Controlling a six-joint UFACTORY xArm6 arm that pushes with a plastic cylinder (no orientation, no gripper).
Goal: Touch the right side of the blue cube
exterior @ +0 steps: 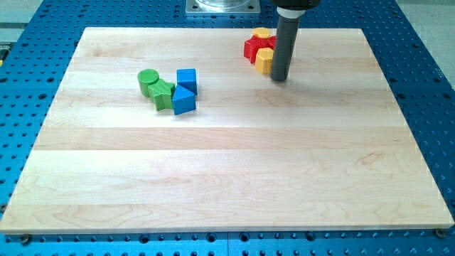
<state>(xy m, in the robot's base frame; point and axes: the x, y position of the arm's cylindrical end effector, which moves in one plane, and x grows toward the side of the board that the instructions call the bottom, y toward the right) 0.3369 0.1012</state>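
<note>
The blue cube (187, 79) sits on the wooden board at the upper left of centre. A blue triangular block (183, 101) touches it just below. A green cylinder (148, 81) and a green star-shaped block (163, 94) lie to their left. My tip (279, 78) rests on the board well to the right of the blue cube, a wide gap between them. It stands right beside a yellow block (264, 62), in a cluster with a red block (252, 48) and another yellow block (261, 33).
The wooden board (227, 178) lies on a blue perforated table (426, 78). A metal mount (220, 6) sits at the view's top beyond the board's far edge.
</note>
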